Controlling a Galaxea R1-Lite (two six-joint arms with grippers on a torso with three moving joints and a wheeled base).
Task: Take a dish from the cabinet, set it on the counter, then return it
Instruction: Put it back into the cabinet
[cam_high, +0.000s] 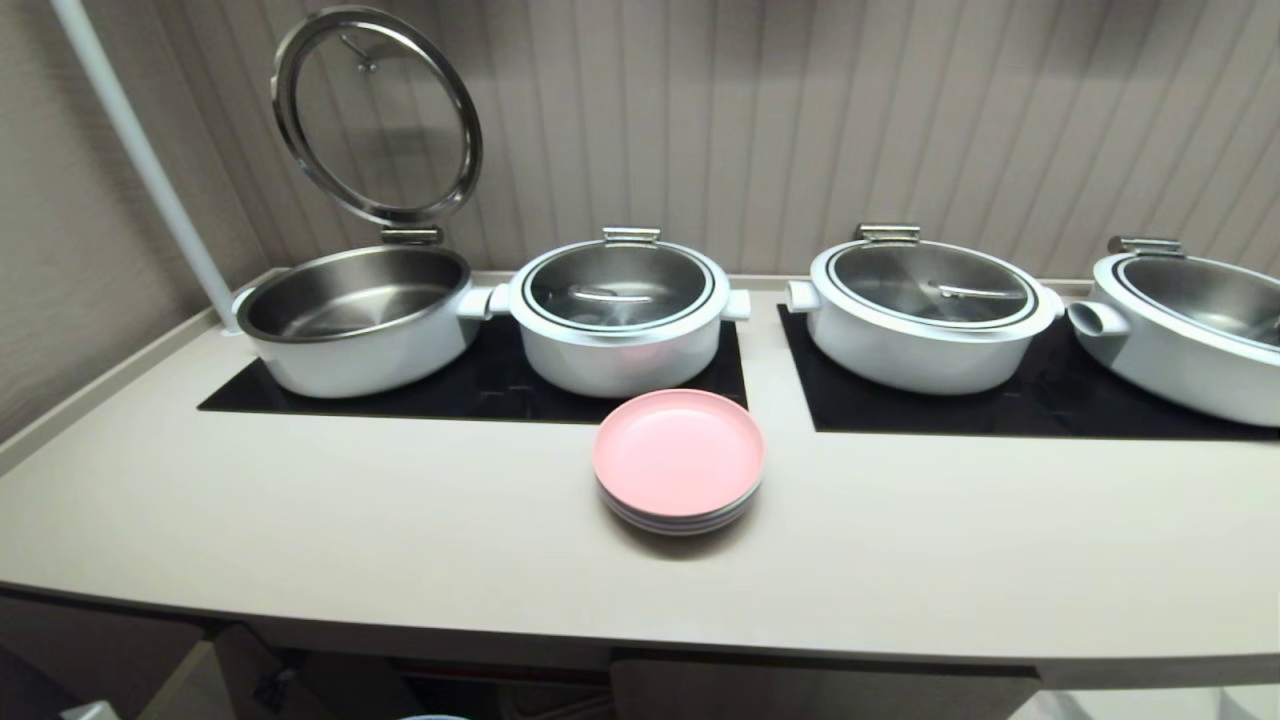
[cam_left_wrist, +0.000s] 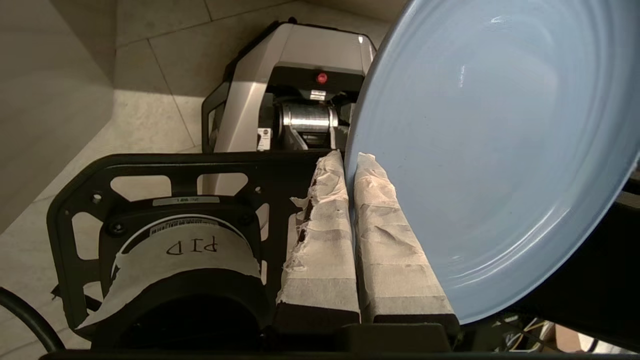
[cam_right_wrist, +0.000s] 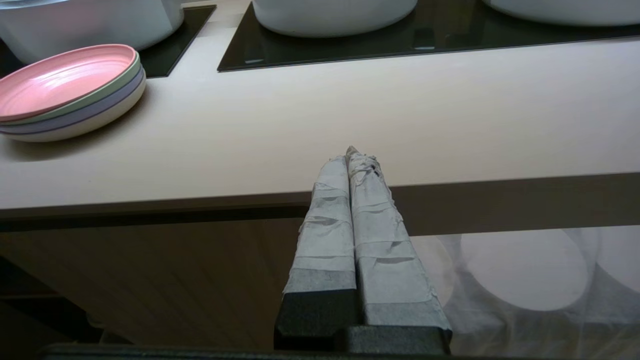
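Observation:
The light blue dish (cam_left_wrist: 490, 150) fills much of the left wrist view, held on edge and tilted in the air. My left gripper (cam_left_wrist: 348, 159) is shut on its rim, one taped finger (cam_left_wrist: 320, 240) on each face. Behind it lie my own base and the tiled floor. The left arm is below the head view. The cream counter (cam_high: 400, 520) stretches across the head view, and the cabinet (cam_right_wrist: 150, 280) front shows under it in the right wrist view. My right gripper (cam_right_wrist: 348, 155) is shut and empty, parked just in front of the counter's front edge.
A pink-topped stack of pastel plates (cam_high: 679, 460) sits mid-counter in front of the black hob panels (cam_high: 480, 385). Several white pots stand on the panels; the leftmost pot (cam_high: 355, 315) has its glass lid (cam_high: 378, 115) raised. A white pole (cam_high: 140, 150) rises at the far left.

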